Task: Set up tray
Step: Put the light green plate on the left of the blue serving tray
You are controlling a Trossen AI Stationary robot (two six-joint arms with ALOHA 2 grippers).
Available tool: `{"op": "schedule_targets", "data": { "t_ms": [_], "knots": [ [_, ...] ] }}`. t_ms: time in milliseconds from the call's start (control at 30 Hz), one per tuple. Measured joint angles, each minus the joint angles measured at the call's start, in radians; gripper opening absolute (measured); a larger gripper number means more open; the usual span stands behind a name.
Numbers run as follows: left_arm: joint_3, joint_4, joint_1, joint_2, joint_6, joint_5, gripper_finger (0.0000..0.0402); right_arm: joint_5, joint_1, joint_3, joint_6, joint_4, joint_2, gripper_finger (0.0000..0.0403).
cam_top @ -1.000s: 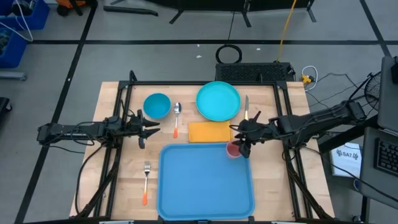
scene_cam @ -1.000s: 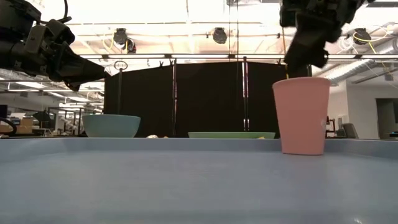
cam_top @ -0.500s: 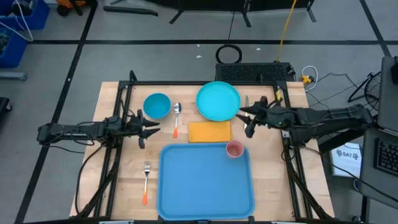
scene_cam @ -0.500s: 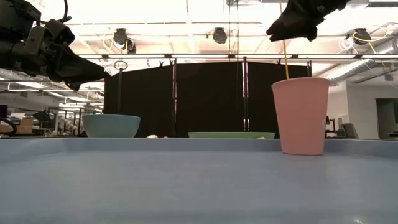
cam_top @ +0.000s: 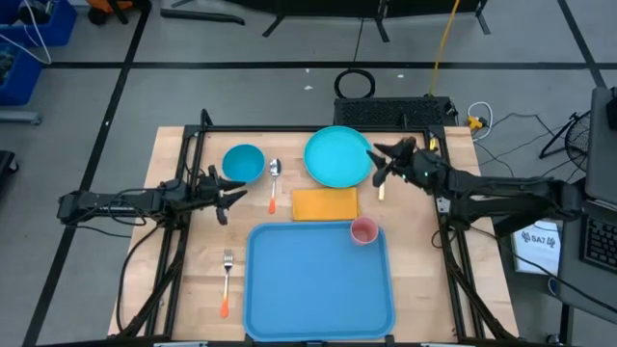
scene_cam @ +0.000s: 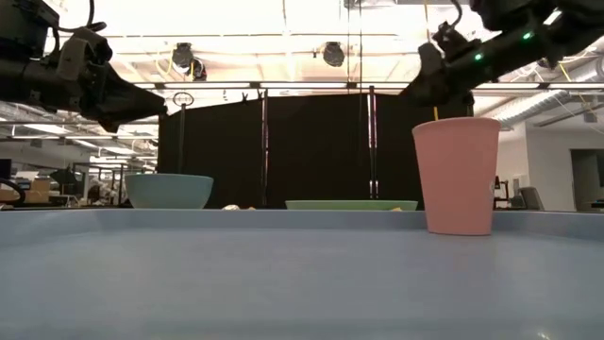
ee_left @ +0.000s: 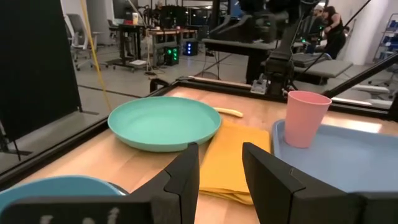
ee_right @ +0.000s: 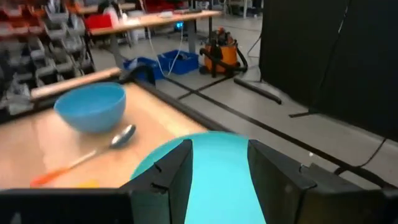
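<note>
The blue tray [cam_top: 318, 289] lies flat at the table's near middle. A pink cup [cam_top: 363, 230] stands upright in its far right corner, also seen as the cup [scene_cam: 457, 175] in the low view. A turquoise plate [cam_top: 338, 156], an orange-yellow napkin [cam_top: 325, 203], a blue bowl [cam_top: 243, 163] and a spoon [cam_top: 274, 183] lie beyond the tray. My right gripper [cam_top: 378, 162] hovers open at the plate's right edge, above the table [ee_right: 221, 149]. My left gripper [cam_top: 228, 196] is open and waits left of the napkin, pointing toward it [ee_left: 221, 155].
A fork [cam_top: 226, 282] with an orange handle lies left of the tray. A knife [cam_top: 382, 183] lies right of the plate, partly under my right arm. Bare wood shows on the table's left near part and right of the tray.
My right gripper has drawn away from the pink cup, risen and swung toward the table's far edge, ending beside the turquoise plate's right rim. The cup stays upright on the tray's far right corner.
</note>
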Motion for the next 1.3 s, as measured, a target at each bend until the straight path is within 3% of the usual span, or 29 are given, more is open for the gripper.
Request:
{"op": "schedule_targets", "data": {
  "t_ms": [233,433,967,1067,1200,1300],
  "knots": [
    [0.0,-0.008,0.0,0.0,0.005,0.001,0.0127,-0.225,-0.246,0.045,0.03,0.02,0.103,0.014],
    [0.0,-0.052,0.0,0.0,-0.004,0.001,0.0127,-0.293,-0.355,0.112,0.011,-0.084,0.167,0.0139],
    [0.0,0.003,0.007,0.0,-0.088,-0.059,0.0127,-0.295,-0.368,0.131,-0.036,-0.076,0.176,0.0139],
    [0.012,-0.001,0.023,0.0,-0.084,-0.049,0.0127,-0.34,-0.38,0.132,-0.02,-0.088,0.182,0.0139],
    [0.014,0.021,0.041,0.0,-0.068,-0.023,0.0127,-0.423,-0.441,0.208,0.034,-0.332,0.221,0.0139],
    [0.014,0.019,0.051,0.0,-0.065,-0.024,0.0127,-0.42,-0.461,0.271,0.004,-0.47,0.277,0.0139]
  ]
}}
